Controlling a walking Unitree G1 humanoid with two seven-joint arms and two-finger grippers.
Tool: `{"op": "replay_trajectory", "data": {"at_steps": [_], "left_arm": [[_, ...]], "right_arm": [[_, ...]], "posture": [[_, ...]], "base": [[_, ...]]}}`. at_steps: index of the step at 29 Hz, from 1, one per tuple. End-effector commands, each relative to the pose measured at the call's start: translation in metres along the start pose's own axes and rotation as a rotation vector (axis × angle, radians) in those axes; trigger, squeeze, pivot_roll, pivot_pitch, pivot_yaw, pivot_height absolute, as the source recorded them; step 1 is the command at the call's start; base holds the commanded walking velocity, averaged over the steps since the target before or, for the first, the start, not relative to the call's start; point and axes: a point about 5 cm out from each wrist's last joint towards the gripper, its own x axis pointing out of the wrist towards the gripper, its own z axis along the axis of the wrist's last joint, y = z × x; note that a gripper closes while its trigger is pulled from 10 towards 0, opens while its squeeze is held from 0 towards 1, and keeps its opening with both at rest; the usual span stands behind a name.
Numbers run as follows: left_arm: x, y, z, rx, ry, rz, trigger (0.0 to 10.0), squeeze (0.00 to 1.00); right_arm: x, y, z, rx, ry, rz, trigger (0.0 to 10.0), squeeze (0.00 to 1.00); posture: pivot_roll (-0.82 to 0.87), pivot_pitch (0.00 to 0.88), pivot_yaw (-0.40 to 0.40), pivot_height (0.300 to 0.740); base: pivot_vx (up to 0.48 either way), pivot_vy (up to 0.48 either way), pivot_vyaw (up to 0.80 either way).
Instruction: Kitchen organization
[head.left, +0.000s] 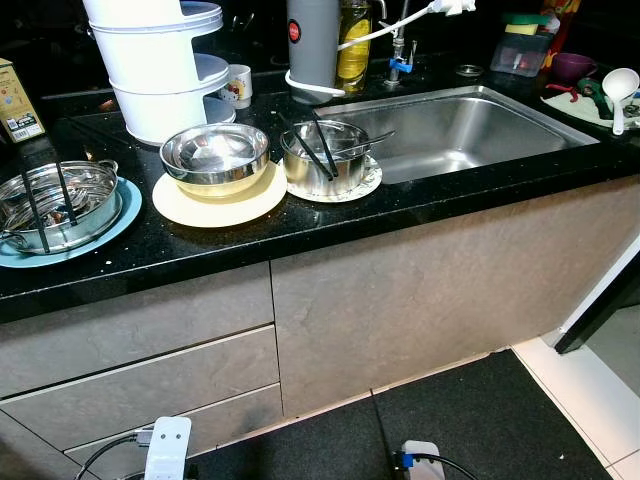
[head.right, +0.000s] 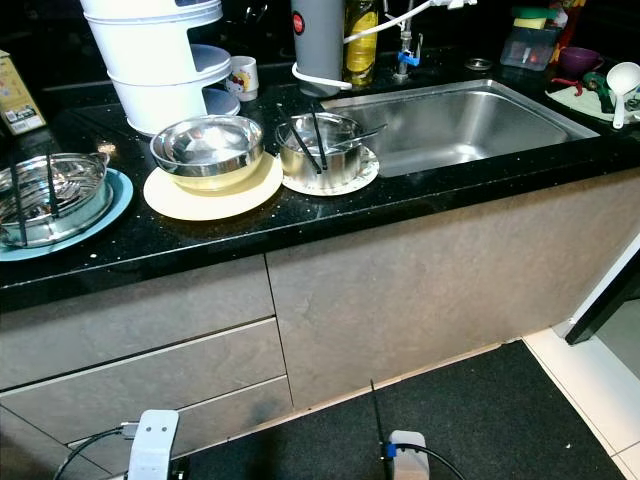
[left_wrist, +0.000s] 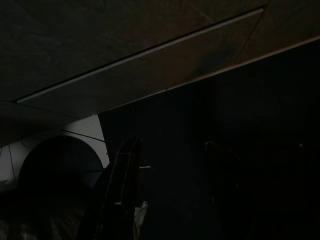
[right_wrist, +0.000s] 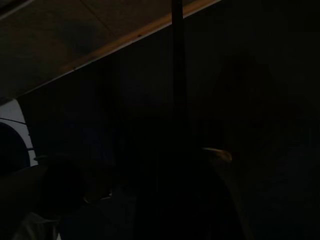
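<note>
On the black counter (head.left: 300, 225), a steel bowl (head.left: 215, 158) sits on a cream plate (head.left: 220, 203). To its right, a smaller steel bowl (head.left: 322, 160) holding black chopsticks and a spoon rests on a white patterned plate (head.left: 371, 184). At the far left, a handled steel pot (head.left: 55, 205) with chopsticks across it stands on a blue plate (head.left: 122, 215). The steel sink (head.left: 470, 130) lies to the right, nothing in it. My left arm (head.left: 168, 445) and right arm (head.left: 418, 462) hang low before the cabinets, idle. Both wrist views are very dark.
Behind the bowls stand a white stacked container (head.left: 160, 70), a mug (head.left: 238, 85), a grey flask (head.left: 312, 45) and an oil bottle (head.left: 352, 45). A ladle (head.left: 618, 90) and purple bowl (head.left: 573, 66) lie right of the sink. Drawers (head.left: 140, 370) below; dark mat (head.left: 450, 420) underfoot.
</note>
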Motion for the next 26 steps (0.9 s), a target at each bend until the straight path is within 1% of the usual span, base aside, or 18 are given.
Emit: {"op": "replay_trajectory", "data": {"at_steps": [1, 3, 4, 5, 6, 7, 9, 10, 11, 12, 14, 15, 16, 19, 21, 25, 26], "left_arm": [[-0.003, 0.003, -0.008, 0.012, 0.022, 0.002, 10.0, 0.00], [-0.003, 0.003, -0.008, 0.009, 0.023, 0.004, 10.0, 0.00], [-0.003, 0.003, -0.007, 0.009, 0.023, 0.004, 10.0, 0.00], [-0.003, 0.003, -0.007, 0.009, 0.023, 0.004, 10.0, 0.00], [-0.003, 0.003, -0.007, 0.009, 0.022, 0.003, 10.0, 0.00], [-0.003, 0.003, -0.007, 0.009, 0.022, 0.003, 10.0, 0.00], [-0.003, 0.003, -0.007, 0.017, 0.023, -0.002, 10.0, 0.00], [-0.003, 0.003, -0.007, 0.017, 0.023, -0.002, 10.0, 0.00], [-0.003, 0.003, -0.007, 0.020, 0.021, -0.004, 10.0, 0.00], [-0.002, 0.003, -0.006, 0.020, 0.020, -0.004, 10.0, 0.00], [-0.002, 0.003, -0.006, 0.020, 0.020, -0.004, 10.0, 0.00], [-0.002, 0.004, -0.004, 0.021, -0.005, 0.010, 10.0, 0.00], [-0.003, 0.004, -0.003, 0.022, -0.017, 0.018, 10.0, 0.00], [-0.003, 0.005, -0.002, 0.021, -0.021, 0.022, 10.0, 0.00], [-0.002, 0.005, -0.005, 0.015, 0.013, 0.023, 10.0, 0.00], [-0.002, 0.004, -0.006, 0.022, 0.031, 0.004, 10.0, 0.00], [-0.001, 0.003, -0.006, 0.032, 0.033, -0.009, 10.0, 0.00]], "right_arm": [[-0.001, 0.001, -0.007, 0.013, 0.030, 0.004, 10.0, 0.00], [-0.001, 0.001, -0.007, 0.019, 0.033, 0.009, 10.0, 0.00], [-0.001, 0.002, -0.007, 0.044, 0.032, 0.015, 10.0, 0.00], [-0.001, 0.002, -0.007, 0.044, 0.032, 0.015, 10.0, 0.00], [-0.001, 0.003, -0.007, 0.074, 0.032, 0.024, 10.0, 0.00], [-0.001, 0.003, -0.007, 0.074, 0.032, 0.024, 10.0, 0.00], [0.000, 0.011, -0.009, 0.116, 0.050, 0.075, 10.0, 0.00], [0.000, 0.011, -0.009, 0.116, 0.050, 0.075, 10.0, 0.00], [0.000, 0.015, -0.009, 0.118, 0.051, 0.096, 10.0, 0.00], [0.001, 0.015, -0.006, 0.049, 0.040, 0.074, 10.0, 0.00], [0.001, 0.015, -0.006, 0.049, 0.040, 0.074, 10.0, 0.00], [0.001, 0.017, -0.006, -0.063, 0.037, 0.063, 10.0, 0.00], [0.001, 0.017, -0.008, -0.087, 0.044, 0.061, 10.0, 0.00], [0.000, 0.016, -0.009, -0.092, 0.052, 0.058, 10.0, 0.00], [0.000, 0.013, -0.010, -0.079, 0.048, 0.045, 10.0, 0.00], [-0.001, 0.010, -0.009, -0.075, 0.036, 0.036, 10.0, 0.00], [-0.001, 0.008, -0.006, -0.105, 0.016, 0.024, 10.0, 0.00]], "posture": [[0.04, 0.121, 0.021, 0.740], [0.04, 0.121, 0.022, 0.740], [0.04, 0.121, 0.022, 0.740], [0.04, 0.121, 0.022, 0.740], [0.04, 0.117, 0.025, 0.740], [0.04, 0.117, 0.025, 0.740], [0.04, 0.117, 0.025, 0.740], [0.04, 0.117, 0.025, 0.740], [0.04, 0.124, 0.026, 0.740], [0.04, 0.124, 0.026, 0.740], [0.04, 0.124, 0.026, 0.740], [0.02, 0.132, 0.024, 0.740], [0.02, 0.132, 0.024, 0.740], [0.02, 0.137, 0.025, 0.740], [0.02, 0.137, 0.025, 0.740], [0.01, 0.146, 0.027, 0.740], [0.01, 0.150, 0.027, 0.740]], "base": [[0.000, 0.000, 0.00], [0.000, 0.000, 0.00], [0.000, 0.000, 0.00], [0.000, 0.000, 0.00], [0.000, 0.000, 0.00], [0.000, 0.000, 0.00], [0.000, 0.000, 0.00], [0.000, 0.000, 0.00], [0.000, 0.000, 0.00], [0.000, 0.000, 0.00], [0.000, 0.000, 0.00], [0.000, 0.000, 0.00], [0.000, 0.000, 0.00], [0.000, 0.000, 0.00], [0.000, 0.000, 0.00], [0.000, 0.000, 0.00], [0.000, 0.000, 0.00]]}}
